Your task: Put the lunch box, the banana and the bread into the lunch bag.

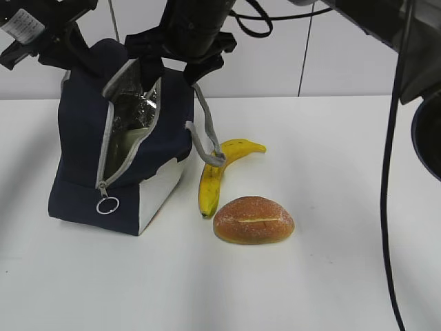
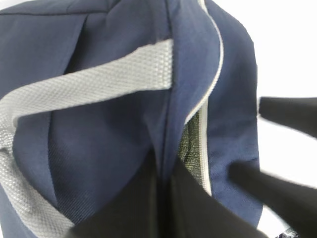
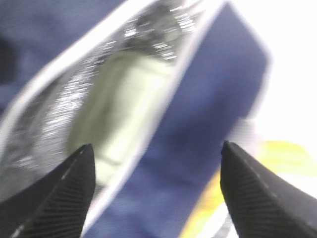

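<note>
The navy lunch bag [image 1: 83,145] stands at the left with its zip open and silver lining showing. Inside it lies the pale green lunch box [image 3: 126,104], blurred. My left gripper [image 2: 166,198] is shut on the bag's top edge beside the opening. My right gripper [image 3: 156,168] hangs open just above the bag's mouth [image 1: 178,69], with nothing between its fingers. The banana [image 1: 219,172] lies on the table right of the bag. The bread [image 1: 253,219] sits in front of it.
A grey strap [image 1: 204,141] of the bag droops onto the banana. The zipper's ring pull [image 1: 107,205] hangs at the bag's lower front. A black cable [image 1: 388,179] hangs down at the right. The white table [image 1: 331,158] runs to the wall behind.
</note>
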Robot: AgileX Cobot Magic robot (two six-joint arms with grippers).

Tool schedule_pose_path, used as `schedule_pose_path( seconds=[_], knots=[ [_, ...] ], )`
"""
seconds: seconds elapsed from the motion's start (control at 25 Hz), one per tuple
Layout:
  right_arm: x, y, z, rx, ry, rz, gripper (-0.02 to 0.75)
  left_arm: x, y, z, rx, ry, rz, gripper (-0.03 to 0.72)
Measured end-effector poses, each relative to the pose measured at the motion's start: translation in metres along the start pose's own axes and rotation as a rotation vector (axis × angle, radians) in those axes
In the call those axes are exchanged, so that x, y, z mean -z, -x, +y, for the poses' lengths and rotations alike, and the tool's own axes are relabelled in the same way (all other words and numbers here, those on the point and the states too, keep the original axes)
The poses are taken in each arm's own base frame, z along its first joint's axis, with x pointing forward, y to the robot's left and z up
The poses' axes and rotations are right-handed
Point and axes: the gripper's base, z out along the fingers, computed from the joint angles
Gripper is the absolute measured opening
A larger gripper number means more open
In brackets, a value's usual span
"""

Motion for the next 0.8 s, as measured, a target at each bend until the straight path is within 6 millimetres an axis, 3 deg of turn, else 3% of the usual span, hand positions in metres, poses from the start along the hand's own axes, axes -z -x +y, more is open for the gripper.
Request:
schedule_pose_path(
  seconds=[0.16, 0.44, 0.8],
  knots=[
    [0.012, 0.003, -0.01, -0.007, -0.118, -0.015, 0.579, 0.0, 0.0, 0.001, -0.015, 0.006, 0.001, -0.003],
    [0.031, 0.004, -0.015, -0.022, -0.164, -0.031, 0.579, 0.0, -0.001, 0.008, -0.054, 0.089, 0.008, -0.003],
    [0.018, -0.043, -0.025, -0.045, -0.204, 0.189, 0.579, 0.0, -0.001, 0.008, -0.055, 0.092, 0.008, -0.003]
  ],
)
